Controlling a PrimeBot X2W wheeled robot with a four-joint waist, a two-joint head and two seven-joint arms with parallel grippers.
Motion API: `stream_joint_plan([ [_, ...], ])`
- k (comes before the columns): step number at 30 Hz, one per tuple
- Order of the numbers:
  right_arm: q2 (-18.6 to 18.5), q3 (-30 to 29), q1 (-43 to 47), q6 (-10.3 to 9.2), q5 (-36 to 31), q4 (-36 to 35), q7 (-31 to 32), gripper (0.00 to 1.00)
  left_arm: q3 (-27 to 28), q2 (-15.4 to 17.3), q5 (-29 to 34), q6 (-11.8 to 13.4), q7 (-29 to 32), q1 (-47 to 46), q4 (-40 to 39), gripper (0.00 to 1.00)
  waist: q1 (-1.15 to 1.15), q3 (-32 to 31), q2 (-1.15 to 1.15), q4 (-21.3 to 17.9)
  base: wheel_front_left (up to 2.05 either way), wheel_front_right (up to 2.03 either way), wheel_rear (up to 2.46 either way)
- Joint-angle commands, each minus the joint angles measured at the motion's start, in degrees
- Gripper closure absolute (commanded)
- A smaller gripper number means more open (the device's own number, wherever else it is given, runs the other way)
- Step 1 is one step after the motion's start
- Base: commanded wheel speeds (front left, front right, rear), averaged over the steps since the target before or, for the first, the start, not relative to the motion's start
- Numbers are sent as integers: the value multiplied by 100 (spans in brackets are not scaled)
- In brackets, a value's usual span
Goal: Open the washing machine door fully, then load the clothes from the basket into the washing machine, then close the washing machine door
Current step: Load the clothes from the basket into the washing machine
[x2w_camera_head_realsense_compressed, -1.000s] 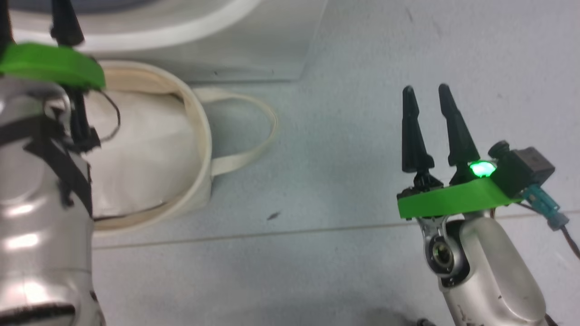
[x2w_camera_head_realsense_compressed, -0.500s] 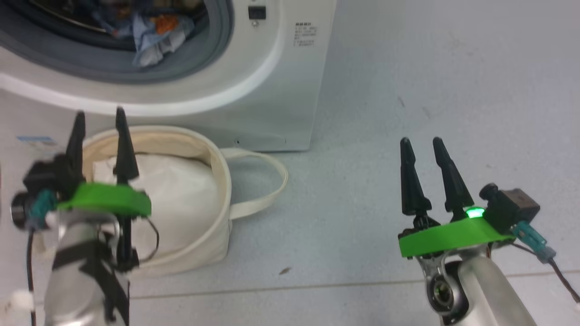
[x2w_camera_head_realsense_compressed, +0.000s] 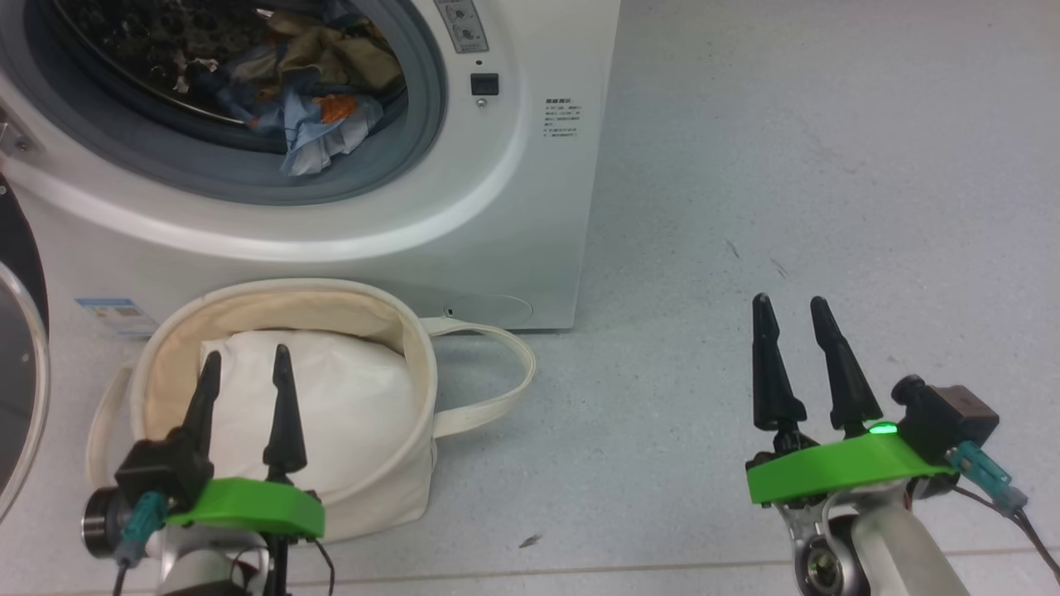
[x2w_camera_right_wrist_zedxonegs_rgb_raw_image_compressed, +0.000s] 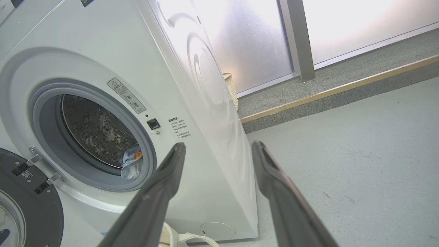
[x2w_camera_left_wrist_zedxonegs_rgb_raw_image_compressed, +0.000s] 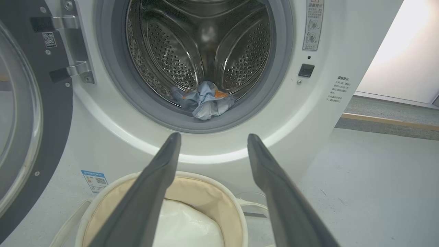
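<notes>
- The washing machine door (x2w_camera_left_wrist_zedxonegs_rgb_raw_image_compressed: 58,113) stands swung wide open on the left.
- The clothes (x2w_camera_left_wrist_zedxonegs_rgb_raw_image_compressed: 205,103) lie bunched at the drum's lip.
- Left gripper (x2w_camera_head_realsense_compressed: 248,354) and right gripper (x2w_camera_head_realsense_compressed: 789,300): fingers spread, empty.

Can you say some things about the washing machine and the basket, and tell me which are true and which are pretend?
1. The washing machine door is shut. False: it stands open, swung to the side.
2. The clothes lie at the front of the drum. True.
3. The basket has nothing in it. False: a white bundle sits inside.
4. The left gripper and the right gripper are both open and hold nothing. True.
5. The right gripper hangs over the basket. False: it is over the floor; the left gripper is the one at the basket.
</notes>
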Motion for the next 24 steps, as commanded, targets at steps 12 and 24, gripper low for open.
stream_joint_plan([
  [12,21,150,-8,1,18,-161,-70,0,-256,84,82,333,-27,67,-358,0,1,5,0,-32,0,0,0],
  [24,21,157,-34,1,11,-138,-70,0,-324,83,12,345,-27,31,-294,0,1,90,0,-69,0,0,0],
])
